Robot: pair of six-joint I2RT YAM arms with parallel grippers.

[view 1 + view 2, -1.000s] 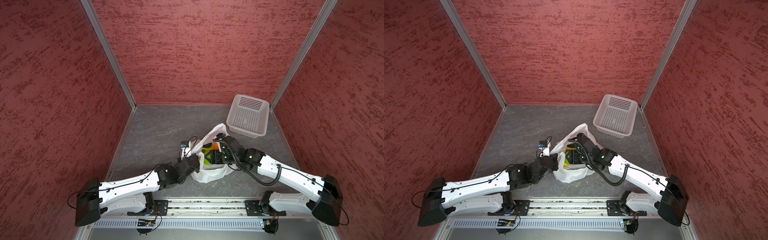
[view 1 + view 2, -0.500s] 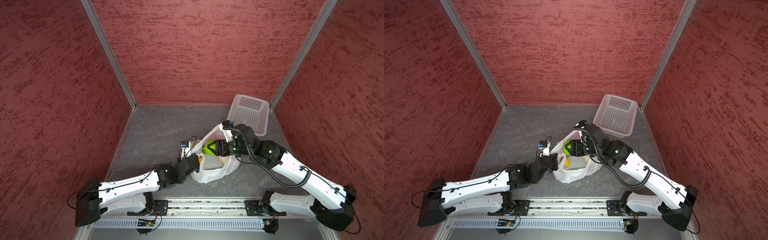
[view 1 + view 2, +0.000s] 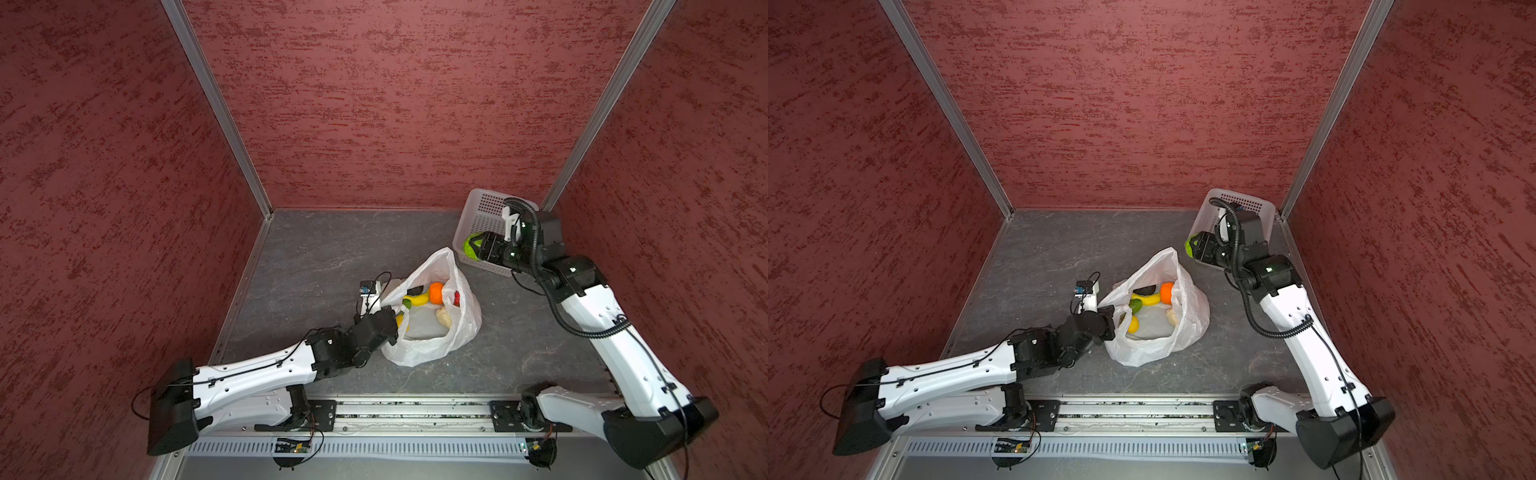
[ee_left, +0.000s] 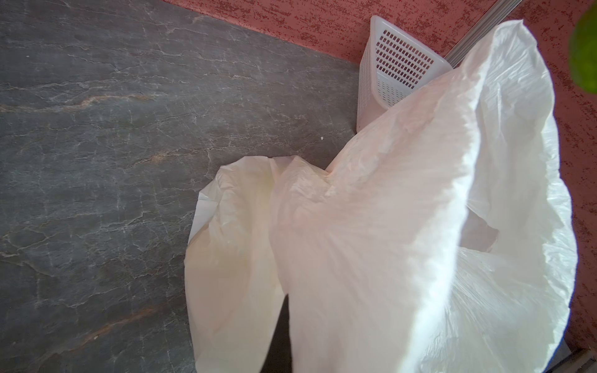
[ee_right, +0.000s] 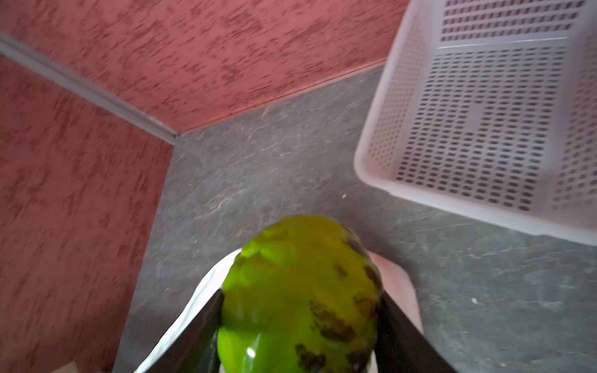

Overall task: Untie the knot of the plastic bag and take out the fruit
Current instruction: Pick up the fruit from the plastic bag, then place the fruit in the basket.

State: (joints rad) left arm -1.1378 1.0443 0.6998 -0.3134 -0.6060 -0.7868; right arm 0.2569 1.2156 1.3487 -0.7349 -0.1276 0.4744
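Top views: we count one bag (image 3: 432, 336), one basket (image 3: 484, 208), and seven fruit pieces (image 3: 436, 293) in the open bag, with an eighth outside it.
Right gripper (image 3: 478, 248): clamped on the green fruit (image 5: 300, 290), raised near the basket's corner.
Left gripper (image 3: 392, 320): pinched closed on the bag's rim.
Hidden: our left wrist view shows mostly bag film and only part of one finger; the red piece (image 3: 457, 298) is half covered.
Room: bare floor (image 3: 324, 249) left of the bag; the basket sits in the far corner.
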